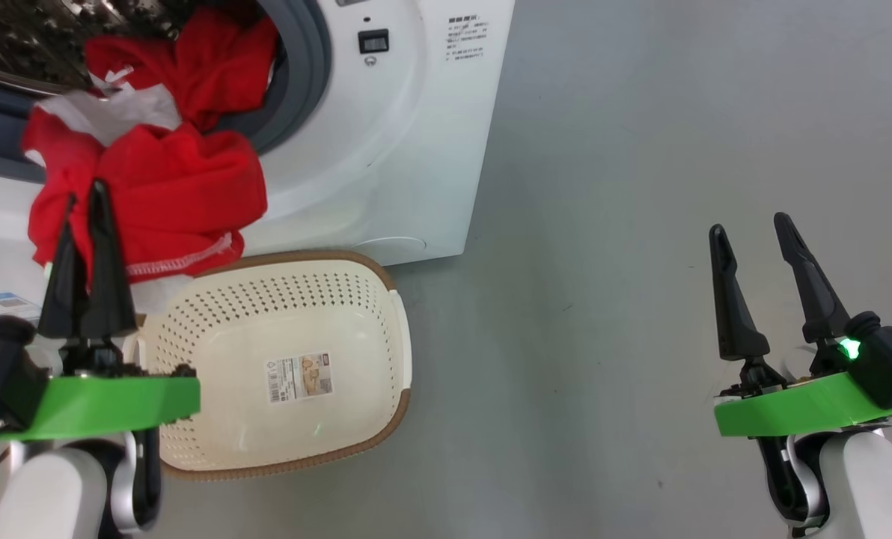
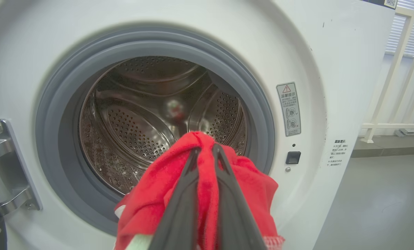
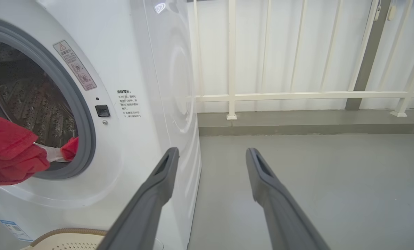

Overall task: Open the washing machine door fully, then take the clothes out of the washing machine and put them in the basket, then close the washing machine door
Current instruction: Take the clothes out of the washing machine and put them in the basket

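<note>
Those bright red fabric clothes with white trim [image 1: 154, 187] look soft, light and floppy, so I'd say pinch a thick bunched fold, not a thin hem. The left gripper [image 1: 85, 192] is clamped on such a fold. The bundle spills from the mouth of the big white front-loading washing machine [image 1: 386, 135], near the far rim of the cream perforated plastic basket [image 1: 304, 257], while the right gripper [image 1: 749, 223] hangs open and empty, well apart.

clothes [image 1: 169, 180] hang out of the washing machine [image 1: 416, 150], the basket [image 1: 341, 329] on the floor [image 1: 640, 224] before it.
</note>
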Tool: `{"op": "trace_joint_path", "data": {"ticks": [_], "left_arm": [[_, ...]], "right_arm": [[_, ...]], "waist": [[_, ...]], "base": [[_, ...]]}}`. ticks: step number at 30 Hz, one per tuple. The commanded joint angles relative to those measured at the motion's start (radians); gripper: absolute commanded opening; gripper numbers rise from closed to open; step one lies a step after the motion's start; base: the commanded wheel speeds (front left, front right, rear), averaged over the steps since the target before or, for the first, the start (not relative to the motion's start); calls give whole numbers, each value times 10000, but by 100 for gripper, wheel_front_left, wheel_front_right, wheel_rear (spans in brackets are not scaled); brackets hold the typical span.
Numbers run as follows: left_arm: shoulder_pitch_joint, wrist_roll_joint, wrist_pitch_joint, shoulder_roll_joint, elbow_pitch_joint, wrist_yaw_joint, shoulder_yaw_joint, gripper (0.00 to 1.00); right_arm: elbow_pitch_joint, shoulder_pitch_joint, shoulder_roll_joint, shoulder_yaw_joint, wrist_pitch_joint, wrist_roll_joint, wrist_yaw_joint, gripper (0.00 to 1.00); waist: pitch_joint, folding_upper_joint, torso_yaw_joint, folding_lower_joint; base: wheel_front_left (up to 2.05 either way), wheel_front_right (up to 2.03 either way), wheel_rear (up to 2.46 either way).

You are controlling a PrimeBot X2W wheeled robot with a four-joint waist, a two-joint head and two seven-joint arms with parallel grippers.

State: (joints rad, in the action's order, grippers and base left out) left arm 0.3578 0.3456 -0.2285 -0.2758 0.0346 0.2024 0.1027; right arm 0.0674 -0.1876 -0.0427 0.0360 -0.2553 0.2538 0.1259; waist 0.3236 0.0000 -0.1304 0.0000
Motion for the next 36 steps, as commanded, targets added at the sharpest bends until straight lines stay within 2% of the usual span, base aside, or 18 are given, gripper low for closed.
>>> {"op": "trace_joint_path", "data": {"ticks": [1,14,20,29,36], "left_arm": [[-68,91,48,-297,419,48,-310,0],[-449,134,442,-161,1663,258,-37,0],[-400,498,398,209,554,59,253,0],[795,919,-184,937,-2757,-691,491,0],[1870,754,-324,1199,-5036,-1083,218,0]], "right_arm": [[-281,44,-75,-145,-65,68,48,100],[-303,101,-75,-87,-65,122,48,100],[-359,24,-75,-133,-65,125,48,100],[-347,-234,-75,-297,-65,129,48,100],[-359,-419,-75,-374,-65,214,48,100]], "waist": [[-25,0,14,0],[-37,0,86,0],[186,0,105,0],[820,0,57,0],[1385,0,-72,0]], "base": [[0,0,0],[0,0,0],[0,0,0],[0,0,0],[0,0,0]]}}
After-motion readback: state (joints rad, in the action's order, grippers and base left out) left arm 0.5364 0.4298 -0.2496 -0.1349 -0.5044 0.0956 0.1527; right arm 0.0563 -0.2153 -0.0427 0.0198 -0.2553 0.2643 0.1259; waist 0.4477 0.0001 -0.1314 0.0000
